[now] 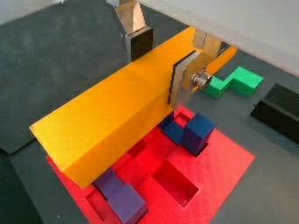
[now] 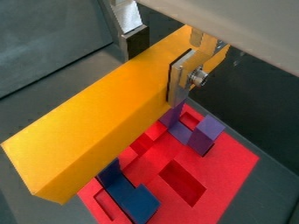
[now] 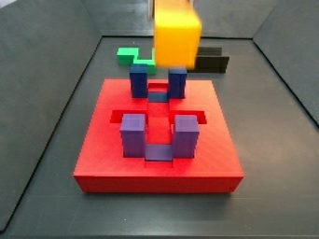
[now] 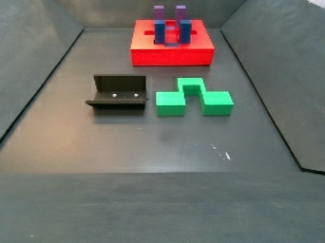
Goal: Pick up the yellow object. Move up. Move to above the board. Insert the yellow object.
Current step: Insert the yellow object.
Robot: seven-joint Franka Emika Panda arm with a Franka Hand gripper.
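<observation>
- The pincer (image 1: pixel 163 59) pinched the yellow bar (image 1: pixel 111 109) between its silver fingers (image 1: pixel 186 77), holding it in the air above the red board (image 1: pixel 222 162).
- In a side view the bar (image 3: pixel 177 35) hung over the board's (image 3: pixel 156 173) far blue posts (image 3: pixel 176 82).
- Purple posts (image 3: pixel 132 133) stood nearer.
- The green block (image 4: pixel 193 98) and the fixture (image 4: pixel 118 94) lay on the floor, apart from the board.

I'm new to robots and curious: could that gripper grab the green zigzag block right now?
Probably not yet. The gripper is shut on the yellow bar, above the red board. The green block lies bare on the floor, so the way looks free once the bar goes.
</observation>
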